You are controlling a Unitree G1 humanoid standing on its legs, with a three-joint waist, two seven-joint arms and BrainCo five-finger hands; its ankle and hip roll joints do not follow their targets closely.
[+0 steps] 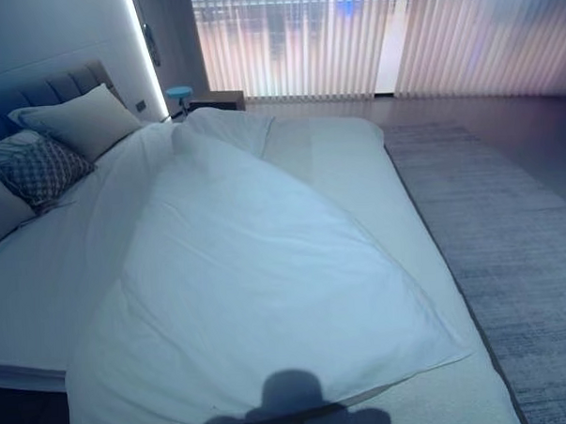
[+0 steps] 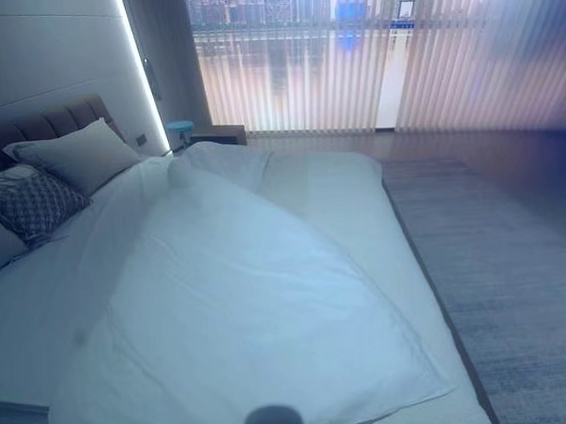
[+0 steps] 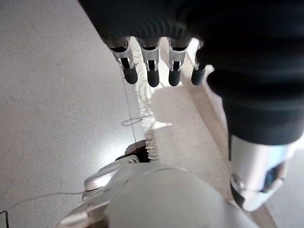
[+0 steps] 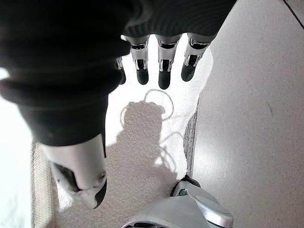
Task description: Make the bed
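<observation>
Evidently we hang both our left hand (image 3: 156,61) and right hand (image 4: 161,61) relaxed and empty, since the white duvet (image 1: 258,279) lies askew across the bed (image 1: 356,171), awaiting straightening.

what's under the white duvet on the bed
The duvet lies skewed over the mattress, whose pale sheet shows bare along the right side and by the pillows. Whatever lies beneath the duvet's middle is covered.
</observation>
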